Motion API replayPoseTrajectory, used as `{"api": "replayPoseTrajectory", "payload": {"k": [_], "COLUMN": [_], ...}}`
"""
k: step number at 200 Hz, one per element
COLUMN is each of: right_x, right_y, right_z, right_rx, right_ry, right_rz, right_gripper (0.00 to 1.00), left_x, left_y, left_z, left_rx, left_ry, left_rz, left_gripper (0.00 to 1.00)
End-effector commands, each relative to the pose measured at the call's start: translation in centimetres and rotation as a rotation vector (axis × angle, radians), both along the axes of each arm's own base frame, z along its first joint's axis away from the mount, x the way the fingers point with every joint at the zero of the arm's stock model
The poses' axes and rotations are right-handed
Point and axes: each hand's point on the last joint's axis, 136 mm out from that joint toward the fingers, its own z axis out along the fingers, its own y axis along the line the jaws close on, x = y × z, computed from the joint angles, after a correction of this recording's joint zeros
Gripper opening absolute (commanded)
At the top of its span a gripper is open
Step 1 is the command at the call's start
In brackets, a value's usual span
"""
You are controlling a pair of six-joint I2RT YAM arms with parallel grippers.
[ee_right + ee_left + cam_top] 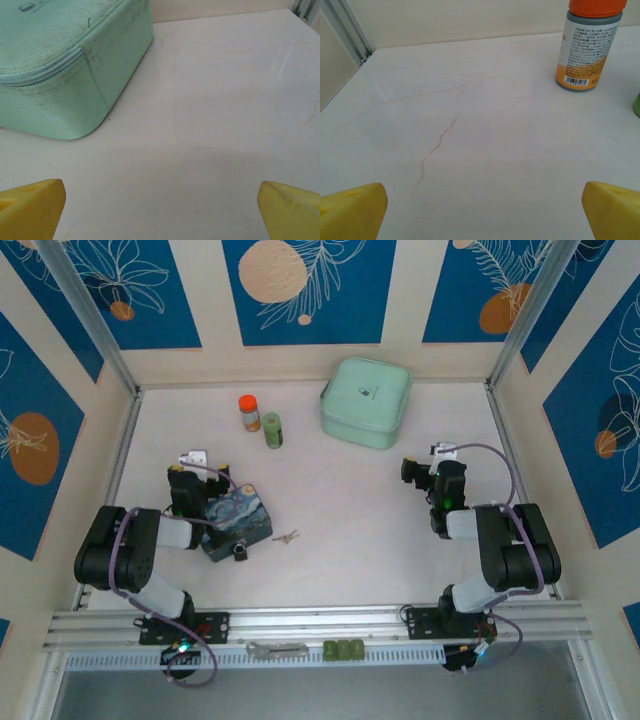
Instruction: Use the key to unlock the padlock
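Note:
In the top view the tiny dark padlock [241, 552] hangs on the latch at the middle of the near side of the starry-night tin [237, 520]. The thin silvery key [287, 537] lies flat a little to the padlock's right, apart from it. My left gripper [187, 462] is behind the tin's far left side, pointing away from it; its yellow fingertips [352, 210] stand wide apart over bare table, open and empty. My right gripper [418, 468] is far off at the right, open too, with nothing between its fingertips [290, 207].
An orange-capped bottle [249, 412] [587, 47] and a small green bottle [273, 430] stand at the back, ahead of the left gripper. A mint-green zip case [366, 402] [60, 70] sits at the back middle. A flat grey tool [277, 648] lies on the front rail.

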Motion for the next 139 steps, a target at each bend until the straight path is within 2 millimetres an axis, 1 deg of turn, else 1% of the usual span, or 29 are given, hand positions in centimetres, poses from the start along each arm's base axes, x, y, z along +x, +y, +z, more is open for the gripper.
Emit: {"api": "replayPoseTrajectory", "payload": {"k": [1, 139], "right_x": [0.13, 0.05], "right_y": [-0.4, -0.32], "right_z": [0.74, 0.63], "right_rx": [0.004, 0.019], "right_ry": [-0.035, -0.03], "right_rz": [-0.024, -0.007], "right_gripper": [0.99, 0.99], "left_x": [0.18, 0.05], "left_y": [-0.08, 0.07], "left_z": [-0.13, 0.0], "left_rx": [0.006, 0.008], "left_ry": [0.011, 0.002], "left_rz": [-0.017, -0.007], "left_gripper": [0.99, 0.99]}}
